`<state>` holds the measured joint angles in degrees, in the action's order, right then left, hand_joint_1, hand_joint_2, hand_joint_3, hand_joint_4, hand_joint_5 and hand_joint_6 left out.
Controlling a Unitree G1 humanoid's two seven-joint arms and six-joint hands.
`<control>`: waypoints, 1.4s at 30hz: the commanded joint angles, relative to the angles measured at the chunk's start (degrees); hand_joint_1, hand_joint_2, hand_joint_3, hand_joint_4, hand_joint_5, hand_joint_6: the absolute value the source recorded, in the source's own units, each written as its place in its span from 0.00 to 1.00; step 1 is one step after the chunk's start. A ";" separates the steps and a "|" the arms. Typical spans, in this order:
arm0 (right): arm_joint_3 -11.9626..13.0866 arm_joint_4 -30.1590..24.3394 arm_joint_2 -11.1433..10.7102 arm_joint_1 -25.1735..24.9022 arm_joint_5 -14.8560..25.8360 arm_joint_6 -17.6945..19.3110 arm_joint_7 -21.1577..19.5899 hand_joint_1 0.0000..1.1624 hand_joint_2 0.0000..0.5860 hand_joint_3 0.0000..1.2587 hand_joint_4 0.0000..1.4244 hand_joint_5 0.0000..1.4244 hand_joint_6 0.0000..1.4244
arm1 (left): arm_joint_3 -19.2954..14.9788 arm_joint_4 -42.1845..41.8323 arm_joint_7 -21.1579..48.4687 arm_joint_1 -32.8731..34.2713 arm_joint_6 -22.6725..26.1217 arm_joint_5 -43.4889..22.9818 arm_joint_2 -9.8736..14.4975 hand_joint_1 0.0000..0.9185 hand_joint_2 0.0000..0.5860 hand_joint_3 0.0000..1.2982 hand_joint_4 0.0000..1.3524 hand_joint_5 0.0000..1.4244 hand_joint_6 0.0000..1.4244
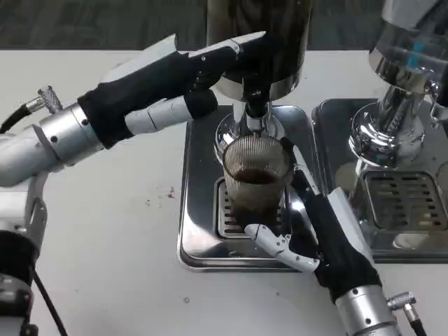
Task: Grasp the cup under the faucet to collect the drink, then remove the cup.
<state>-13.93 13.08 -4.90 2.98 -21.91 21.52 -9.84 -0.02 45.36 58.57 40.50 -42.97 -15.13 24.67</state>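
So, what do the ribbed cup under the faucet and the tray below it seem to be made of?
The ribbed transparent cup looks like clear glass or plastic: the dark drink shows through its fluted wall. The shiny silver drip tray looks like polished metal, probably stainless steel: it gives mirror-like reflections.

My white table [105, 231] fills six o'clock; dark grey carpeted floor [91, 21] runs across twelve o'clock beyond its edge.

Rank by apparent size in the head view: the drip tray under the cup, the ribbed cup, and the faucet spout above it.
1. Drip tray, largest.
2. Ribbed cup, held by the right hand.
3. Faucet spout, smallest, though it sits nearer the camera.
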 commanded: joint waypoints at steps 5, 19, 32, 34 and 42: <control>-0.10 1.03 0.29 -0.42 0.51 0.91 0.01 0.47 0.39 0.00 0.00 0.00 0.05 | -5.15 -7.52 0.44 -5.64 3.29 -4.76 1.50 0.00 0.11 0.11 0.03 0.03 0.04; -0.25 2.38 0.04 -2.39 -0.38 0.84 -0.30 0.48 0.39 0.00 0.00 0.00 0.05 | -10.43 -7.08 -3.13 -17.97 5.31 -3.32 5.34 0.00 0.13 0.14 0.06 0.06 0.06; 0.01 7.20 0.58 -6.66 -0.34 1.21 -1.70 0.49 0.38 0.00 0.00 0.00 0.05 | -11.45 -5.86 -4.97 -21.91 4.97 -2.29 6.62 0.00 0.13 0.14 0.07 0.06 0.06; 0.04 8.00 0.64 -7.36 -0.35 1.25 -1.87 0.49 0.38 0.00 0.00 0.00 0.05 | -11.53 -5.82 -5.09 -22.25 5.00 -2.21 6.74 0.00 0.13 0.14 0.07 0.06 0.06; 0.07 11.22 0.88 -9.45 -0.39 1.31 -2.87 0.49 0.39 0.00 0.00 0.00 0.04 | -12.11 -6.06 -5.56 -23.67 5.04 -1.95 7.32 0.00 0.13 0.14 0.07 0.06 0.06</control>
<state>-13.92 22.63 -4.51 -5.64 -22.18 22.63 -12.09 -11.40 39.16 53.75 17.82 -37.82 -17.43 31.09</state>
